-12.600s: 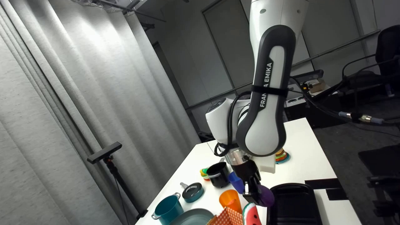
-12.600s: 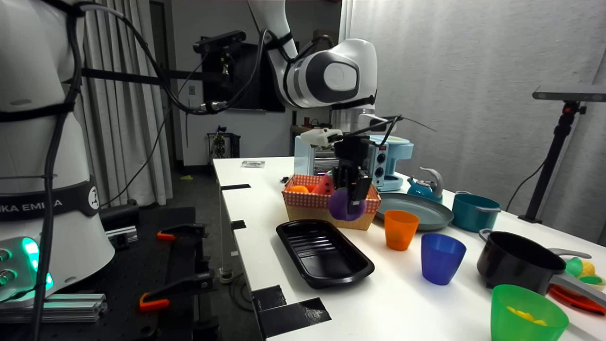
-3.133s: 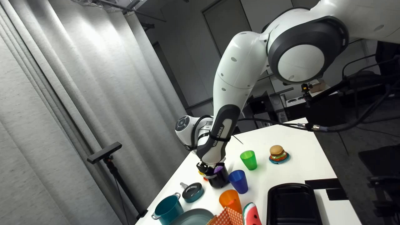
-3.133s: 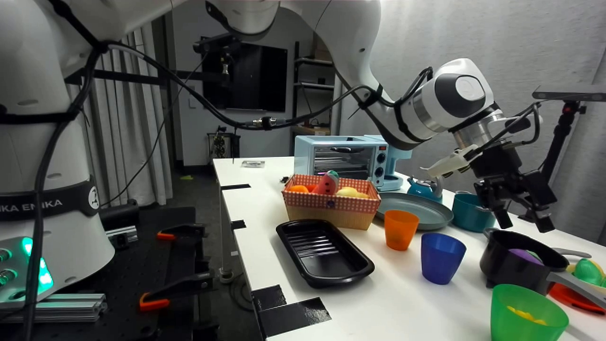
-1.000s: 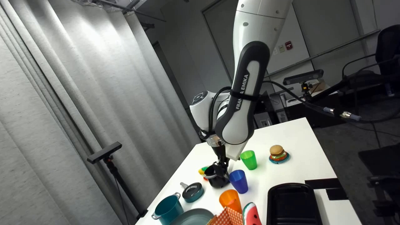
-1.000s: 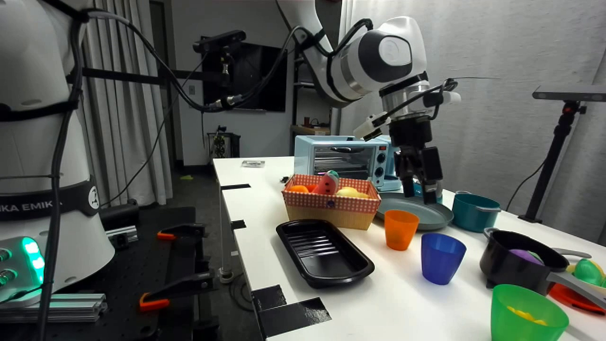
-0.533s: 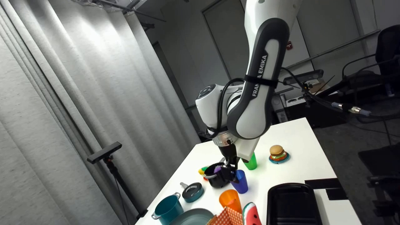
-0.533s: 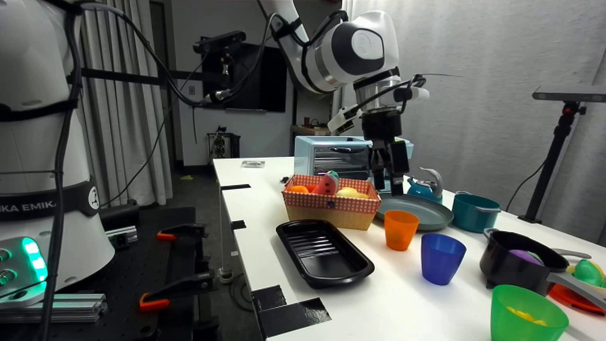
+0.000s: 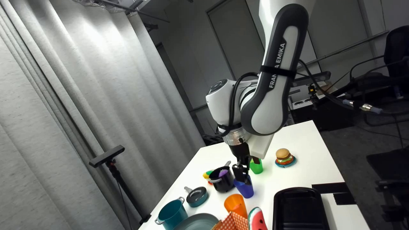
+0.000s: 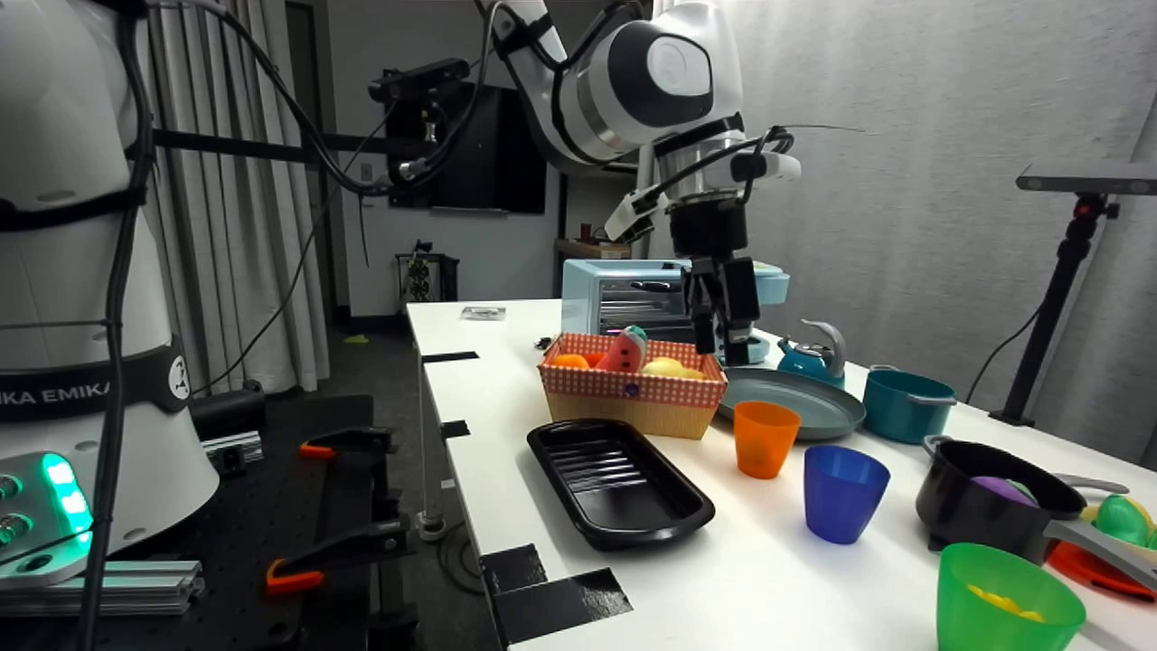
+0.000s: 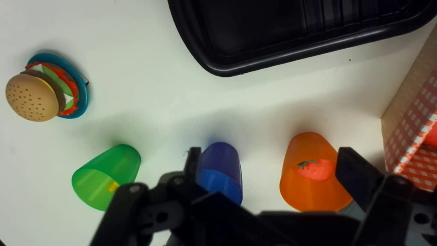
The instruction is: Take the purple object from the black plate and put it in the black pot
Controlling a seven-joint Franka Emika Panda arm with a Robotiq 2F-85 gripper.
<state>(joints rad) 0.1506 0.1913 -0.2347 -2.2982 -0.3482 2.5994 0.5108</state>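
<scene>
Purple object (image 10: 1001, 491): lies inside the black pot (image 10: 967, 524) in both exterior views, partly hidden by the pot wall. It remains in place while the gripper (image 10: 721, 351) departs.
Black pot: stands upright on the white table (image 10: 750, 579). The placing step is judged complete.
Gripper: is withdrawing from the pot. In an exterior view it hangs in the air, left of the pot and well apart from it. Its exact height over the table cannot be told.
Fingers (image 11: 355, 174): stand wide apart and clamp nothing. The orange cup (image 10: 766, 441) that shows between them in the wrist view stands on the table, ungripped.
Black plate (image 10: 624, 502): lies flat in an exterior view, left of the blue cup (image 10: 845, 495). The purple object is well apart from it; the removal step is judged complete.
Blue cup and orange cup: stand upright. Lowering the gripper here would risk tipping one.
Arm (image 10: 669, 77): carries the gripper away. Only a retreat appears to remain; no regrasp seems called for.
</scene>
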